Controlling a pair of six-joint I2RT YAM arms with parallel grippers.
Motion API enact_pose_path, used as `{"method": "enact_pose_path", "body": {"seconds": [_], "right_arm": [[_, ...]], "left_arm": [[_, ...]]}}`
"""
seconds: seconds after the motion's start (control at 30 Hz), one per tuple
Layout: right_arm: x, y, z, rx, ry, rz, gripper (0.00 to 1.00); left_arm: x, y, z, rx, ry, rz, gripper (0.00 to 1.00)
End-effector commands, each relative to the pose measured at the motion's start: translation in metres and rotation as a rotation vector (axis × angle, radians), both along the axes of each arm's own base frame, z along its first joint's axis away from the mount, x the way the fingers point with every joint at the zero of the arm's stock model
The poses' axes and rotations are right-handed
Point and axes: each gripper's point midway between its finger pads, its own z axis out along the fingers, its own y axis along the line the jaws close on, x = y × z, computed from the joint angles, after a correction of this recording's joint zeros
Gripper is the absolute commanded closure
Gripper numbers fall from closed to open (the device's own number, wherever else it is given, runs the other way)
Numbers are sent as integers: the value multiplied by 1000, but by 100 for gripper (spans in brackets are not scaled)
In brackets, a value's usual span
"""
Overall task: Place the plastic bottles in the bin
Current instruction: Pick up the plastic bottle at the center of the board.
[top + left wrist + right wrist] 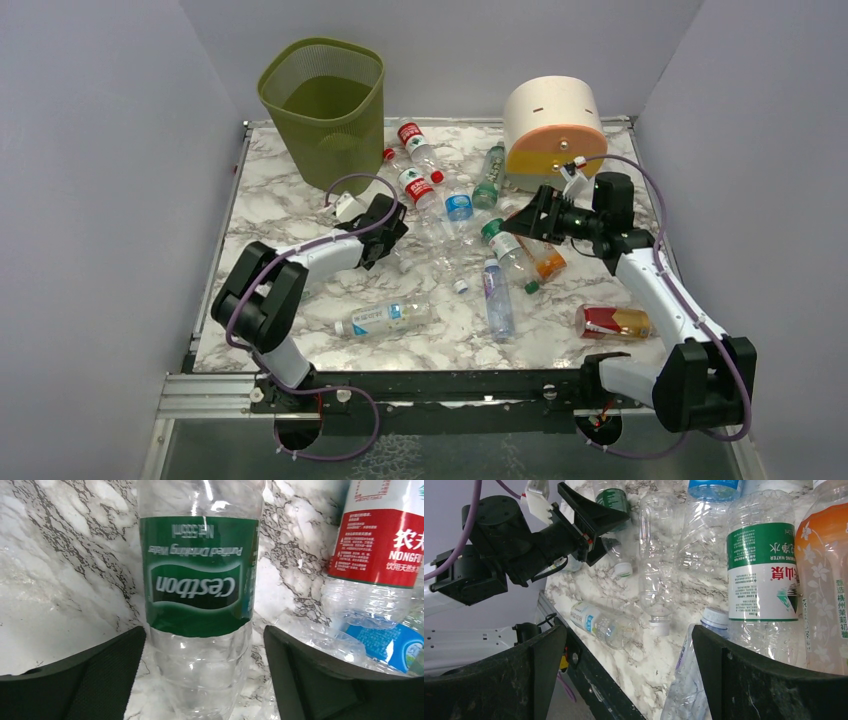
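The left gripper [205, 680] is hanging low with its black jaws apart on either side of a green-labelled bottle [200, 595], a clear, ribbed one lying on the table [60, 580]. One jaw is right at the bottle's side and the other is just clear of it. Beside it a red-labelled bottle [385, 545] is lying with a crumpled blue-labelled bottle [395, 647] close against it.

The right gripper [629, 675] is likewise standing wide, clamping nothing. It is close to a green-and-white-labelled bottle [764, 575] and the orange-wrapped bottle [824, 580] next to it (the flower print on its wrap shows only from this wrist). The same wrist view is catching the left arm [514, 545] from across the table.

From overhead, the plastic bottles [497, 300] are lying scattered across the white-and-grey marble-patterned top between the two arms, all of them outside the bin [320, 100]. That olive-green mesh bin, rounded-square and tapering downward, is standing upright at the far left corner, its inside showing only mesh wall and base. A cream cylinder [553, 125] with an orange face is sitting at the far right.
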Motion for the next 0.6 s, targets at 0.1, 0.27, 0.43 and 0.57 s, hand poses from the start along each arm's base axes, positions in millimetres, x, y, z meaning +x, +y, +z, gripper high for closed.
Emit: {"method": "enact_pose_path", "body": {"seconds": [0.1,0.27,0.43,0.57], "right_arm": [[-7,4,6,27,-32,33,0],[-7,5,5,32,-27,32,0],[-9,5,6,34,-27,34,0],[-10,5,5,33,-26,35,0]], "left_arm": [[-1,1,2,53,-1,-32,28],[-12,2,12,50,-19,-59,38],[-30,-8,38,54,-65,-134,39],[-47,-14,56,35,-82,-206,39]]}}
